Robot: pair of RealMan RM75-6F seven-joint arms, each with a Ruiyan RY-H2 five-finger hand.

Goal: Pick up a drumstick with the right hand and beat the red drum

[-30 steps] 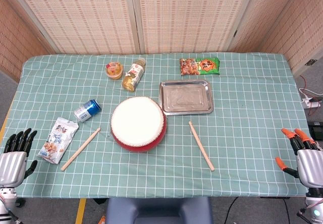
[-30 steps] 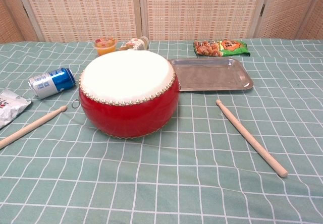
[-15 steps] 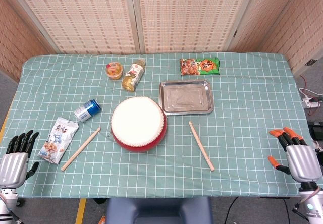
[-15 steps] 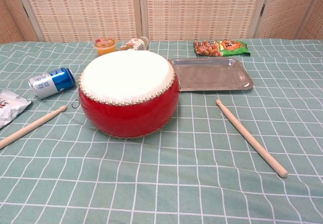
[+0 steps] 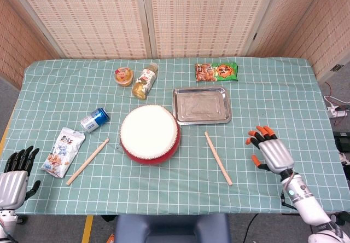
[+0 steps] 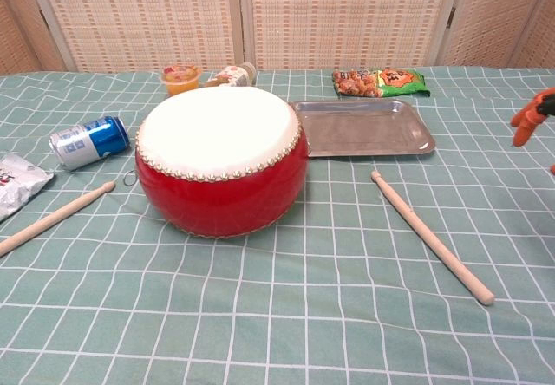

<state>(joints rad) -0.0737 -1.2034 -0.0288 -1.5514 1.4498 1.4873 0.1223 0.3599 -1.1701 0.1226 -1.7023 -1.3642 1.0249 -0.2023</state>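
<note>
- The red drum [image 5: 149, 134] is seen standing upright on the green checked tablecloth [image 5: 273, 100], white skin facing up, near the middle of the table.
- 2 drumsticks are laid flat on the cloth: the right drumstick [image 5: 218, 158] lies just right of the drum, below the tray, and the left drumstick [image 5: 87, 161] lies to the drum's left, its tip near the drum's base.
- Neither stick is touched by a hand.
- The right hand [image 5: 270, 151] is held above the cloth to the right of the right drumstick, apart from it, with orange-tipped fingers spread and nothing held; in the chest view only its fingertips [image 6: 528, 120] are seen at the right edge.
- The left hand [image 5: 14, 178] is seen at the lower left corner, over the table's front left corner, dark fingers apart and nothing held.
- A metal tray [image 5: 201, 105] is placed just behind and right of the drum.
- A blue can [image 5: 94, 119] is lying on its side left of the drum, and a white snack bag [image 5: 63, 151] lies beside the left drumstick.
- Farther back, an orange cup [image 5: 124, 75], a bottle [image 5: 144, 81] on its side and a green snack packet [image 5: 216, 71] are seen.
</note>
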